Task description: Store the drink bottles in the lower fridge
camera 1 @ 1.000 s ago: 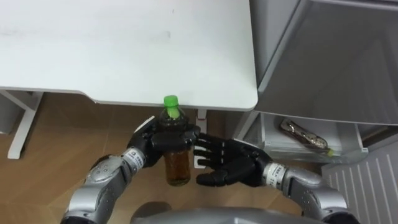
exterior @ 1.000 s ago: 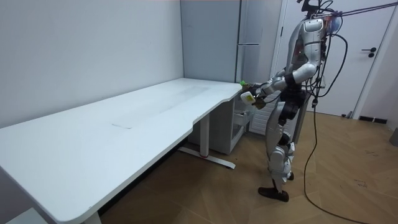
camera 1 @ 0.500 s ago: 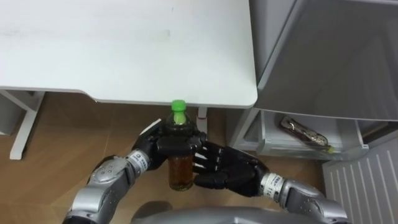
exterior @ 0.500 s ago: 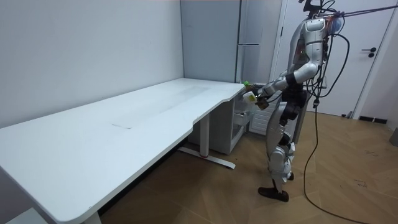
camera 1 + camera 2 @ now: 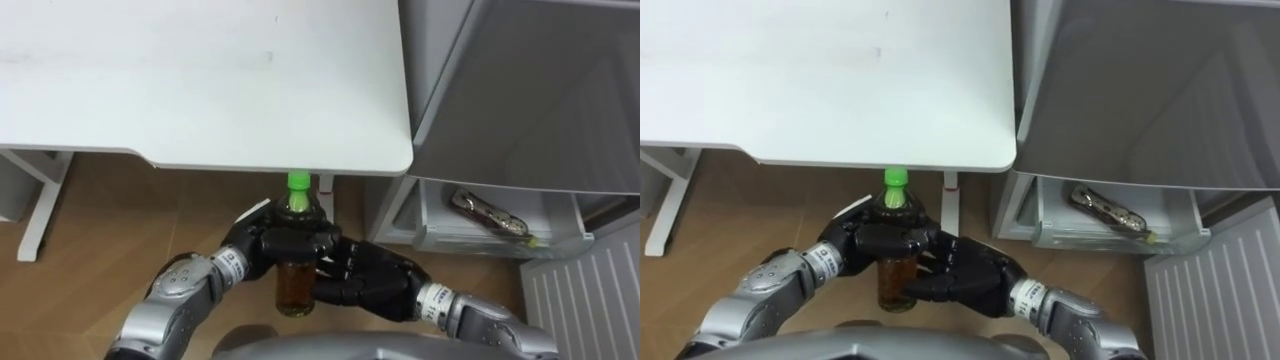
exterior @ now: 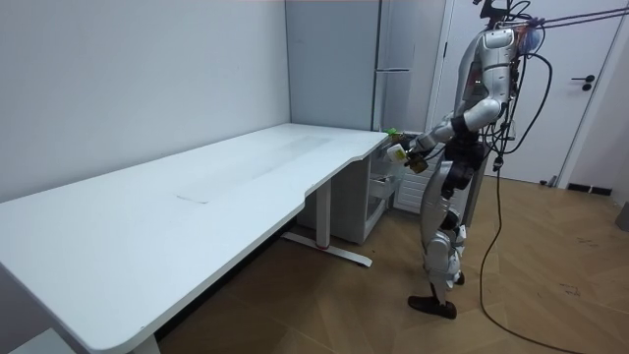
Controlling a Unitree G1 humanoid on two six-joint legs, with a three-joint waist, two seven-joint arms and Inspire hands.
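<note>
Handover step: my left hand [image 5: 283, 243] wraps the bottle [image 5: 295, 296]; my right hand [image 5: 372, 281] meets it at 3 o'clock, closure I cannot tell. Next: the fridge drawer [image 5: 478, 243], 2 o'clock.

Silver jointed arms carry a black left hand [image 5: 262, 243] and black right hand [image 5: 368, 280], white-banded wrists.

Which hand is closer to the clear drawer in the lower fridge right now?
Right. The right hand lies against the green-capped amber drink bottle on its fridge side; the left hand grips the bottle's top, farther from the clear drawer.
</note>
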